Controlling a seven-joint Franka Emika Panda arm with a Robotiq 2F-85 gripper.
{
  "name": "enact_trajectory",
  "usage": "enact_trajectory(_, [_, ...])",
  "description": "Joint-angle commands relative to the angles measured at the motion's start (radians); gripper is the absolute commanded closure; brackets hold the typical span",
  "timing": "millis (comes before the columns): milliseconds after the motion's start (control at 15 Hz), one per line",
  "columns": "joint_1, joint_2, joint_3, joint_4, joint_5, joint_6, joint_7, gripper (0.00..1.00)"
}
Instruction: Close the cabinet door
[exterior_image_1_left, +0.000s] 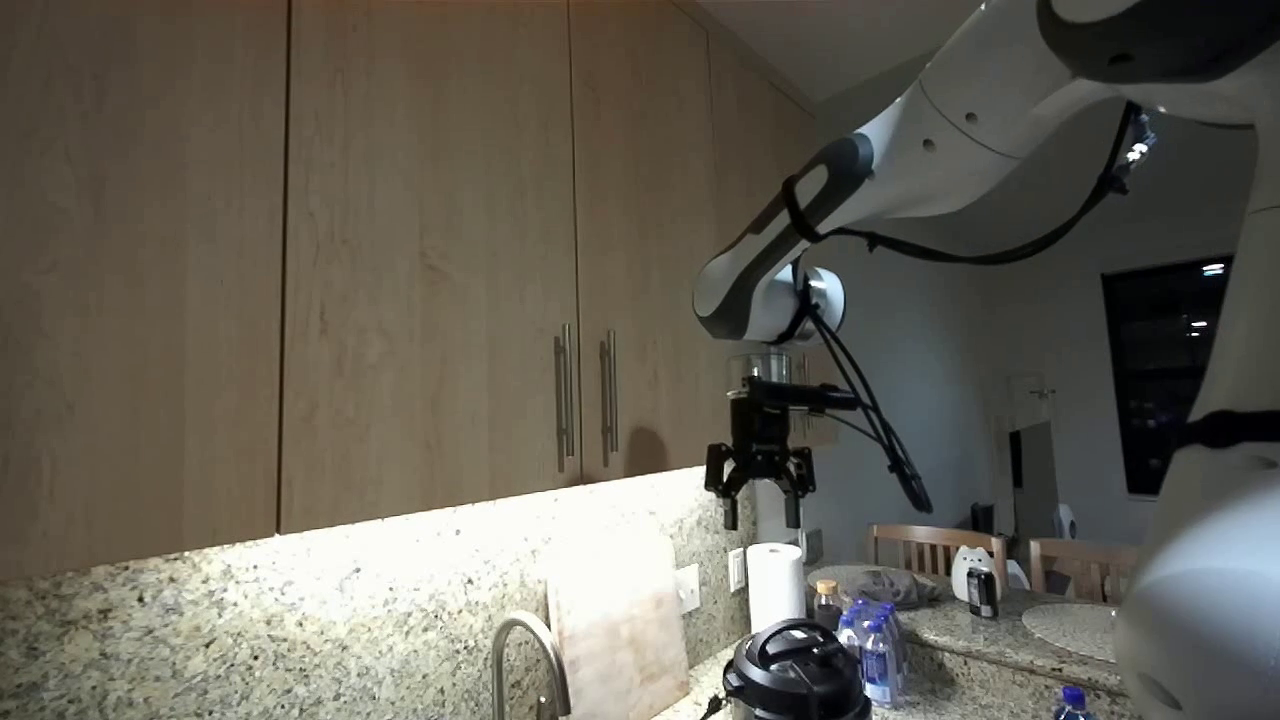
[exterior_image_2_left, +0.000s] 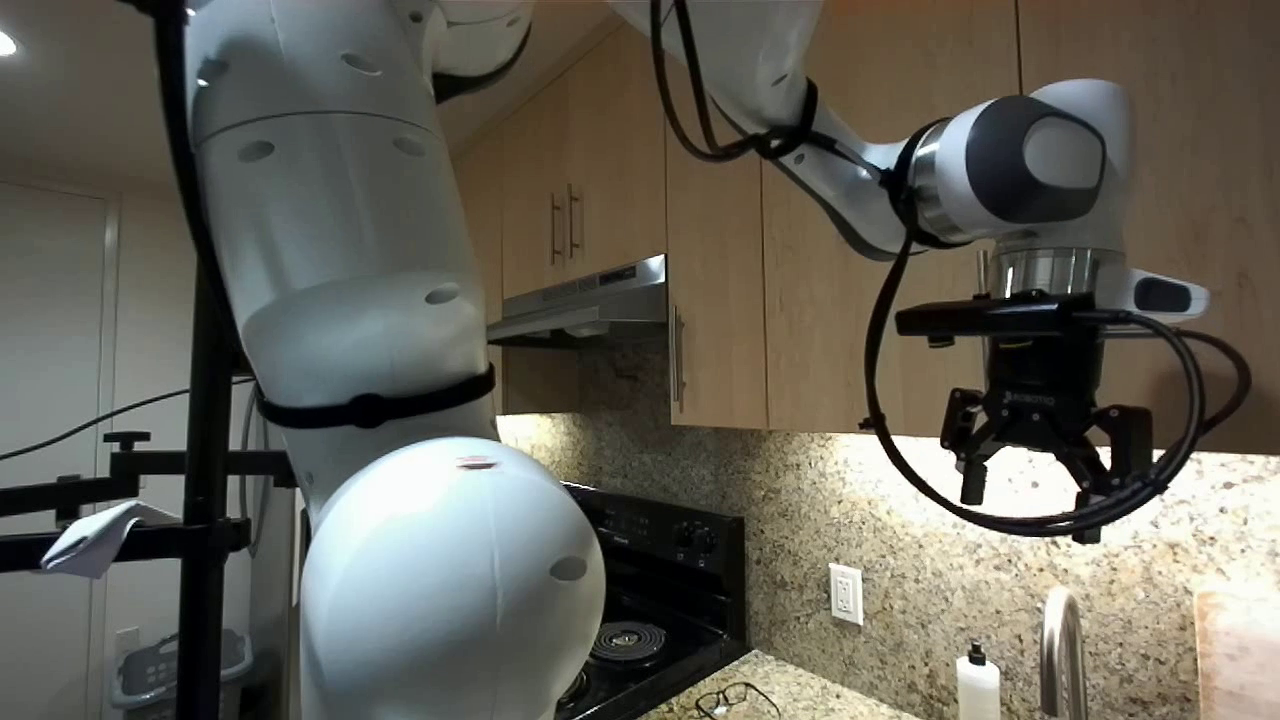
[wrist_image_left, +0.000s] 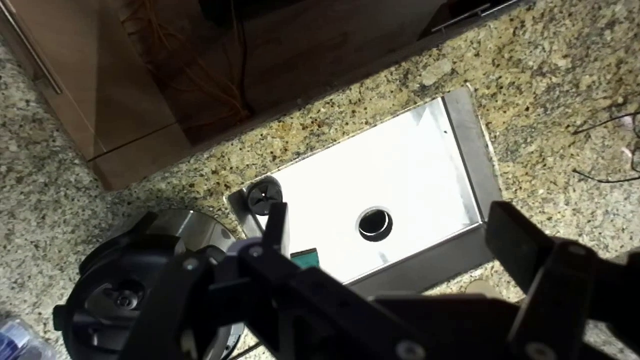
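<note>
Hanging clear of cabinet door (exterior_image_1_left: 645, 230) — gripper (exterior_image_1_left: 762, 514), jaws apart, air around; door edges flush.

The top edge of an exterior view crops the cabinet door (exterior_image_1_left: 645, 210), while in the wrist view the gripper (wrist_image_left: 389, 215) partly hides the pot (wrist_image_left: 115, 295) and the right edge crops the glasses (wrist_image_left: 635, 132).

We are looking at a kitchen, seeing a black coil-burner stove (exterior_image_2_left: 668, 585), a silver metal range hood (exterior_image_2_left: 600, 295) and a rectangular silver metal sink (wrist_image_left: 370, 185)
</note>
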Motion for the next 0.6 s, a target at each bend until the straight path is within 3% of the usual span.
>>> enact_trajectory(0, [-0.008, -0.119, 0.031, -0.112, -0.087, 0.030, -0.004, 0.00])
enact_trajectory(533, [0.018, -0.274, 0.043, -0.244, -0.123, 0.014, -0.119, 0.00])
